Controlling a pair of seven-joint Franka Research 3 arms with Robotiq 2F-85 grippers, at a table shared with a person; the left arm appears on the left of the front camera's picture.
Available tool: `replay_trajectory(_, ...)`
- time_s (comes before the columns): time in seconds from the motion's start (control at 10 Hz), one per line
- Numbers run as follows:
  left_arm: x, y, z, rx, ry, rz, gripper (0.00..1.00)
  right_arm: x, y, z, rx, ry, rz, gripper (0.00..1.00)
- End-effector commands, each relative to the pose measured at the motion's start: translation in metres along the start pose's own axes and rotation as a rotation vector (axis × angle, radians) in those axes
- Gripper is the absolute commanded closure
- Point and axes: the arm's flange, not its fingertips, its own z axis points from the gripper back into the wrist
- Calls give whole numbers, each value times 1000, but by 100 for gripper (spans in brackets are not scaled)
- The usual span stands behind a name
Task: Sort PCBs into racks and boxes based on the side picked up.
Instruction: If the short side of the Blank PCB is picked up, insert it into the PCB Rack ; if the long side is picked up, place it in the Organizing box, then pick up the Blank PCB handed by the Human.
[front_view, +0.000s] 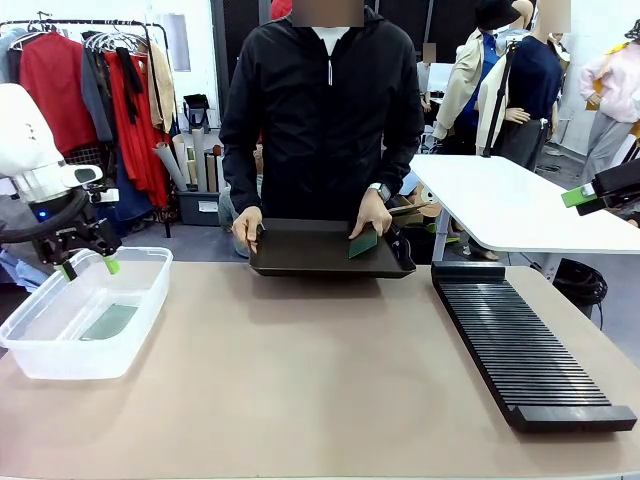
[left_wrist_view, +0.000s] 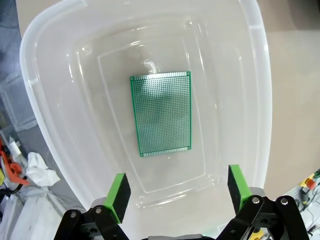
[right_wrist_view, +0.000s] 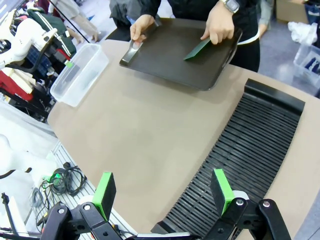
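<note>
So my left gripper (left_wrist_view: 177, 172) has its jaws spread wide with nothing between them, hanging over the clear tub (left_wrist_view: 45, 110). One PCB (left_wrist_view: 161, 114) lies flat on the tub's floor right below. My right gripper (right_wrist_view: 162, 175) is wide open and empty too, up above one end of the black rack (right_wrist_view: 250, 145). Across the table, a person's hand (right_wrist_view: 218, 25) props a second PCB (right_wrist_view: 196, 50) tilted on the dark tray (right_wrist_view: 165, 55).

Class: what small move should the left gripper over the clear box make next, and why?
Probably lift the left gripper clear of the box: its jaws stand open, and a PCB already lies flat on the box floor. The person's hand props another PCB on the tray, likely the next pick.
</note>
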Motion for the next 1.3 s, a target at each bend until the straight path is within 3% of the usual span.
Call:
replay_trajectory(0.0,2,2,0,0,-1,-3,0,0,0,-1,-2,-15,3,0)
replay_trajectory(0.7,1,0,-1,0,2,0,0,0,0,-1,-2,-15,3,0)
replay_trajectory(0.9,-8,-14,40,-141,-147,-42,0,0,0,-1,-2,-15,3,0)
replay_trajectory(1.0,-14,-22,56,-141,-157,-73,0,0,0,-1,-2,-15,3,0)
replay_trajectory(1.2,-21,-30,74,-271,-157,-112,0,0,0,-1,-2,-15,3,0)
